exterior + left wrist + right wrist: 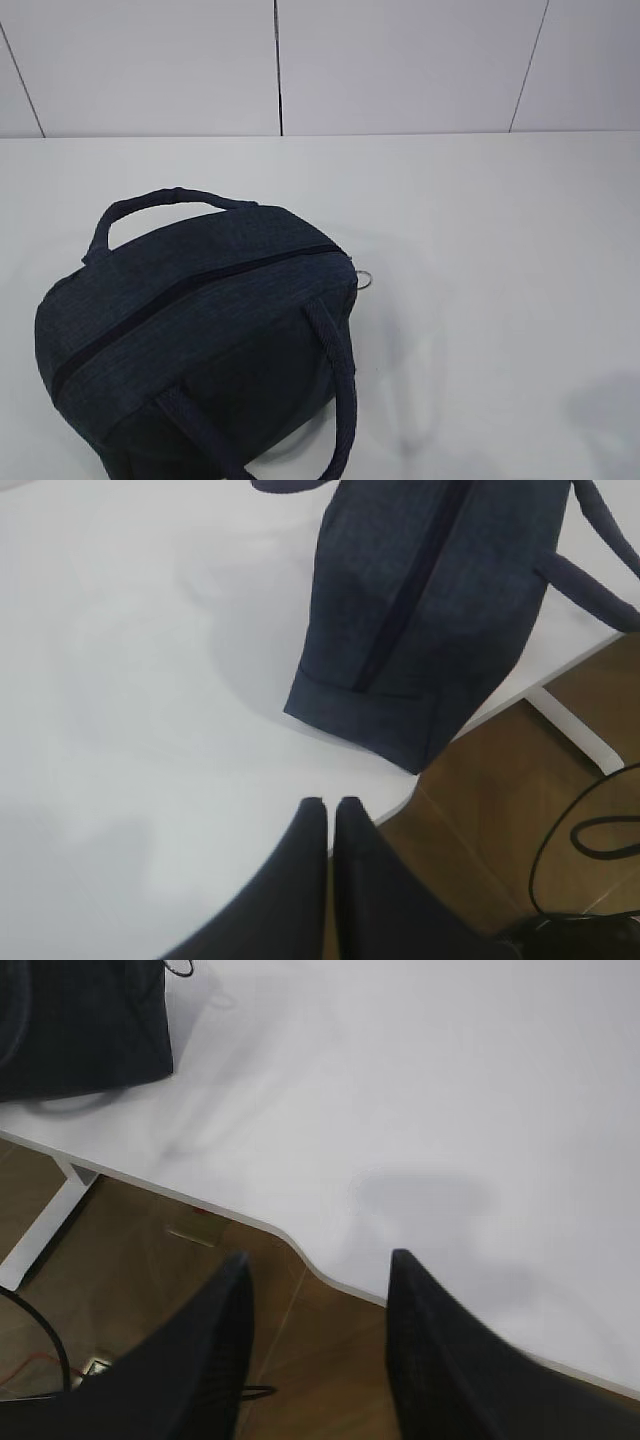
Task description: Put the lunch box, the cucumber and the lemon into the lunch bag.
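The dark navy lunch bag (190, 340) stands at the front left of the white table (480, 250), its zipper (190, 290) drawn shut along the top, the metal ring pull (367, 279) at its right end. The bag also shows in the left wrist view (430, 610) and at the top left of the right wrist view (80, 1030). My left gripper (330, 805) is shut and empty over the table's front edge. My right gripper (318, 1258) is open and empty over the front edge, right of the bag. The lunch box, cucumber and lemon are out of view.
Two loop handles (335, 370) hang over the bag's sides. Below the table edge lie a wooden floor (520, 810), a white table leg (45, 1225) and black cables (590, 835). A white panelled wall (400, 60) stands behind the table.
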`<state>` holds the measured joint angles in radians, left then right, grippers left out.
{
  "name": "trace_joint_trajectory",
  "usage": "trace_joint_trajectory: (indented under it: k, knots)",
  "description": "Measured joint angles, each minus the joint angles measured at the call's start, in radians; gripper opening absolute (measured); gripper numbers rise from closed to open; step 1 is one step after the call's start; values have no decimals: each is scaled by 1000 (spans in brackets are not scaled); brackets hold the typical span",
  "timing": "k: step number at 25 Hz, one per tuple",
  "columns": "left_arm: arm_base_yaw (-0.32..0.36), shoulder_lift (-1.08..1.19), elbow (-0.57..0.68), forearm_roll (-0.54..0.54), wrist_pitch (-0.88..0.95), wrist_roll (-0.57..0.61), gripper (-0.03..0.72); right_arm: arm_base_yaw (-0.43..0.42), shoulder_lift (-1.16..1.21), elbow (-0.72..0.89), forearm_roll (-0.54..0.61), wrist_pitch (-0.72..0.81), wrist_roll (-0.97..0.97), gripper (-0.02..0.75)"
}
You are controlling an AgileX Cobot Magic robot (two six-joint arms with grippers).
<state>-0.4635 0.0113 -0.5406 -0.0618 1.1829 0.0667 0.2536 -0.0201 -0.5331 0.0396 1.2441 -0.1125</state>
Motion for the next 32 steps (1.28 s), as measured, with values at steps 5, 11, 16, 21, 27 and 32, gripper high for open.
trace_joint_trajectory:
  k: [5,11,16,21,27,32]
  knots:
    - [0,0,27,8,-57,0,-20,0,0,6,-15,-17,0,288]
    - [0,0,31,9,-67,0,-20,0,0,22,-20,-52,0,284]
    - [0,0,31,9,-67,0,-20,0,0,34,-21,-75,0,284]
    - [0,0,31,9,-67,0,-20,0,0,38,-21,-82,0,283]
    - [0,0,31,9,-67,0,-20,0,0,38,-21,-82,0,283]
    - [0,0,31,9,-67,0,17,0,0,38,-21,-84,0,283]
